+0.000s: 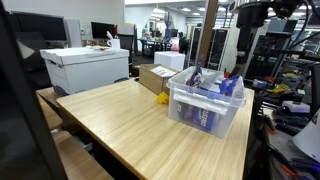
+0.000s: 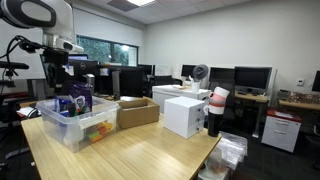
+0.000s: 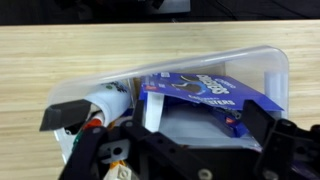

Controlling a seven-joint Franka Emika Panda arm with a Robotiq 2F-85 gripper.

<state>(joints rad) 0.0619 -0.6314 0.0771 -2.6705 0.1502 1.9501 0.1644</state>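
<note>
We find the table bearing a clear bin. Inside, a white bottle lies at left, and a blue bag leans on the far wall, propped upright. The gripper hangs above, jaws spread wide and empty, straddling the bag.

Arm held high, fingers spread apart

**White arm, black tool**

In an exterior view the arm wears smooth, rounded white shells with a black ring at the joint. In the wrist view the tool is matt black, built of chunky angular links with dark flat fingers
</note>
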